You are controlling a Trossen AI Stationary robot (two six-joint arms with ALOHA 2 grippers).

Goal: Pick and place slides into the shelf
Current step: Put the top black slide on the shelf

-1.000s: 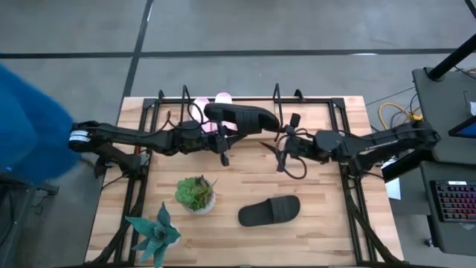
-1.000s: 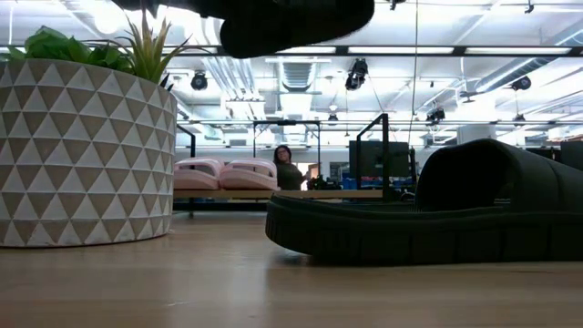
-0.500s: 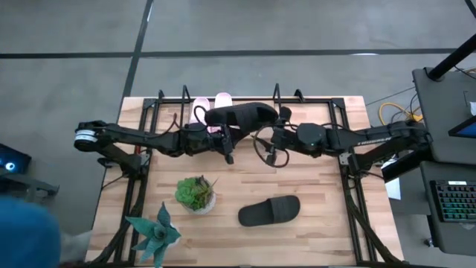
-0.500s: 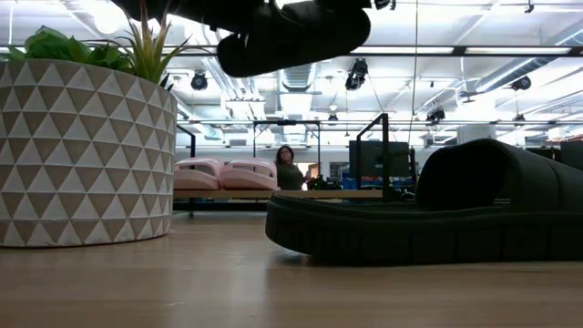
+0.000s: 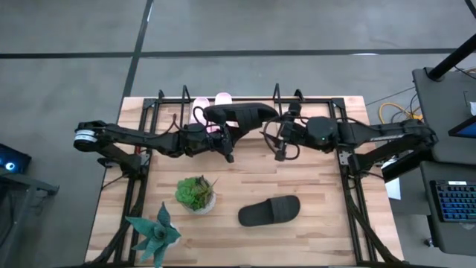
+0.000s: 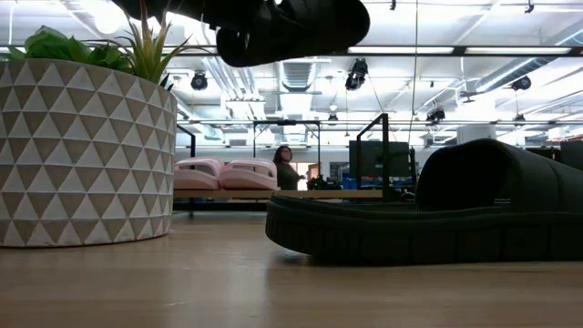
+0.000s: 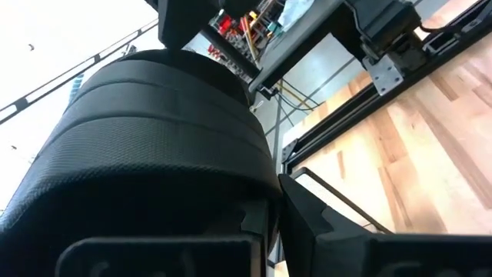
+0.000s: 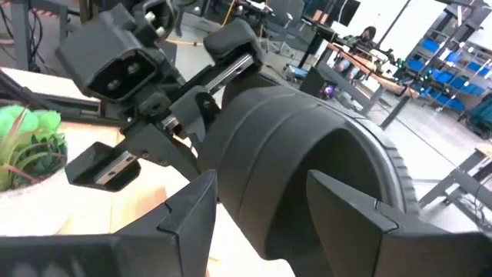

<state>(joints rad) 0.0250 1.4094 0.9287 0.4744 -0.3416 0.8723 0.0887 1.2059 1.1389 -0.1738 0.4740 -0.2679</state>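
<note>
The left hand (image 5: 225, 134) grips a black slide (image 5: 239, 115) above the shelf (image 5: 167, 104); the right hand (image 5: 277, 132) is part open near the slide's right end, above the worktop (image 5: 327, 193)

One black slide (image 5: 239, 115) hangs in the air above the shelf (image 5: 277, 94). Two pink slides (image 5: 211, 101) sit in the shelf. Another black slide (image 5: 269, 211) lies flat on the table's near side

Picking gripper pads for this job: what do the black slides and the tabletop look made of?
Held black slide: matte moulded foam or rubber, going by its fine pebbled texture and ribbed strap. Lying black slide: same matte look, grooved sole edge. Tabletop: pale wooden planks, smooth, grain and seams visible.
</note>
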